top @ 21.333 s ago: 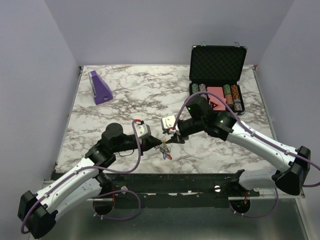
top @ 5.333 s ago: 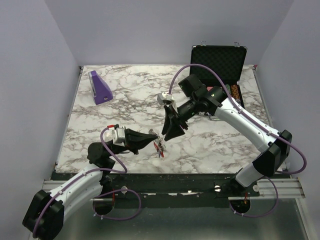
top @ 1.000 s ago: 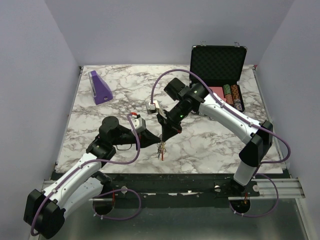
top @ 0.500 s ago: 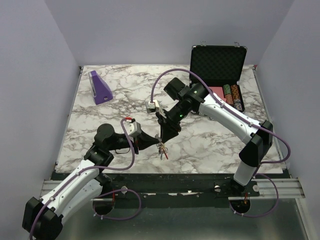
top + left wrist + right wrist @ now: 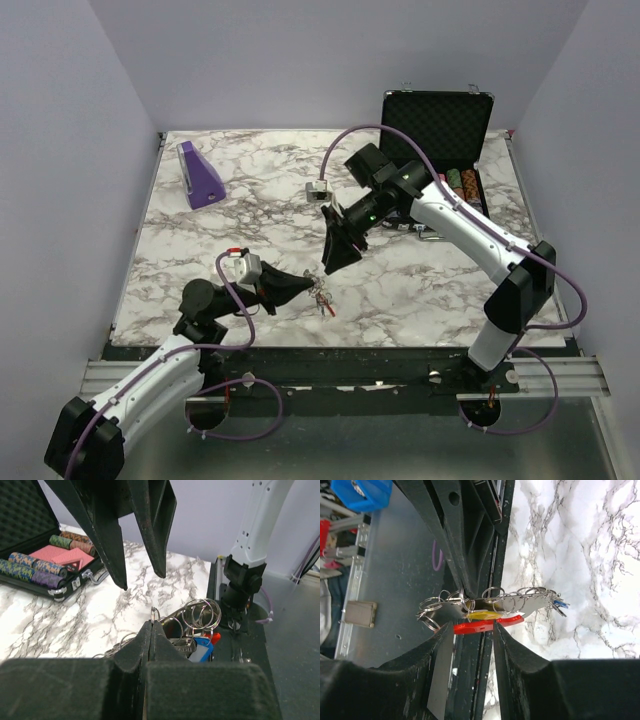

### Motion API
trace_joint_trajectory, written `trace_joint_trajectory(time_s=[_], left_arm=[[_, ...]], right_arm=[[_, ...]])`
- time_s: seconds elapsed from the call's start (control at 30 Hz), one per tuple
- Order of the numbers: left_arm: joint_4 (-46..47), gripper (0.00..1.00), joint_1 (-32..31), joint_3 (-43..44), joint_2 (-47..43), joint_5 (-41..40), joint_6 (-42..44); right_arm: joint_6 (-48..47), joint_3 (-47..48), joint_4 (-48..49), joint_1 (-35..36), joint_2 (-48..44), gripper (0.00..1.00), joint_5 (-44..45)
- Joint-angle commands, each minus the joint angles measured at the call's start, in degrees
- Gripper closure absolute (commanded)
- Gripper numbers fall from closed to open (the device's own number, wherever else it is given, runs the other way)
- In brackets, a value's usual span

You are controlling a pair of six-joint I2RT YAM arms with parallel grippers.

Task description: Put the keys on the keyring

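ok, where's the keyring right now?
Top view: the keyring sits near the table's front edge, just left of centre, pinched in the left gripper, with the open right gripper close beyond it.

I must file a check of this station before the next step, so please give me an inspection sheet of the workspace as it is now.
Surface: marble table, white with grey veins.
Job's things: keyring held up near the table's near edge; yellow key and blue key lie against it, threaded or not I cannot tell.
Clutter: purple wedge, far left; open poker chip case, far right.
Pincers: left pincer shut on the keyring; right pincer open, apart from it.
Cables: purple cables loop off both arms.
Surroundings: plain walls; a blue bin, red items and a metal frame beyond the table.
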Motion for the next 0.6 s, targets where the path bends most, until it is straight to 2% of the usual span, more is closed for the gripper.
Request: trace_joint_trajectory(time_s=[0.0, 0.17, 0.37, 0.57], left_arm=[[17.9, 1.0, 0.04, -0.63, 2.85, -2.73, -6.85], [18.44, 1.0, 0.04, 0.51, 4.35, -2.29, -7.12], [16.69, 1.0, 0.04, 1.4, 4.27, -2.12, -6.68], [15.81, 1.0, 0.04, 2.19, 4.01, -2.47, -6.59]], right_arm=[[6.72, -5.28, 7.78, -0.65, -3.44, 0.55, -5.3], [13.14, -10.21, 14.46, -0.74, -5.73, 0.56, -6.63], [14.82, -10.75, 15.79, -0.82, -6.69, 0.57, -7.86], [16.14, -11.89, 17.19, -0.74, -7.13, 0.65, -7.51]])
